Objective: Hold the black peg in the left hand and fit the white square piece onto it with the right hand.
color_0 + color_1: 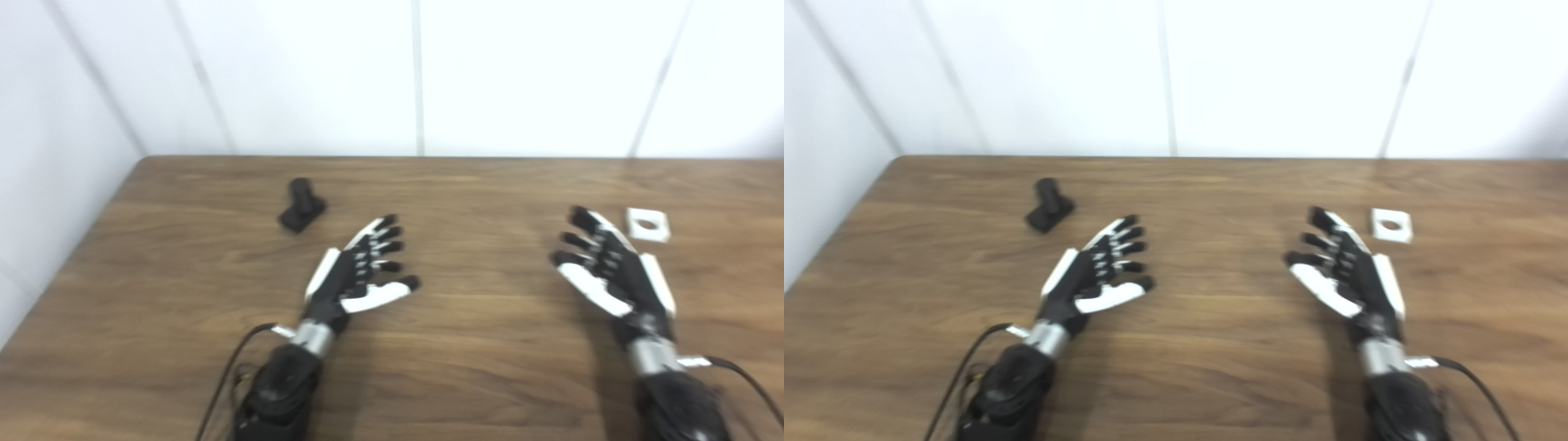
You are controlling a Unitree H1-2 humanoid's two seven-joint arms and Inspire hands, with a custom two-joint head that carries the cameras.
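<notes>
Black peg (301, 205) upright on its base far left of my table (478, 318), white square piece (647, 224) flat far right.

A wooden table (490, 367) filled the lower two thirds of the frame, its brown top streaked with darker grain running left to right. Its far edge ran straight across the frame just above the middle, and its left edge slanted from the upper left down toward the lower left corner. Behind it stood a white wall (306, 73) of flat panels, split by thin grey seams (418, 79), one near the centre top and others leaning outward at either side. A further white panel (49, 153) closed off the left side beside the table's slanting edge.
</notes>
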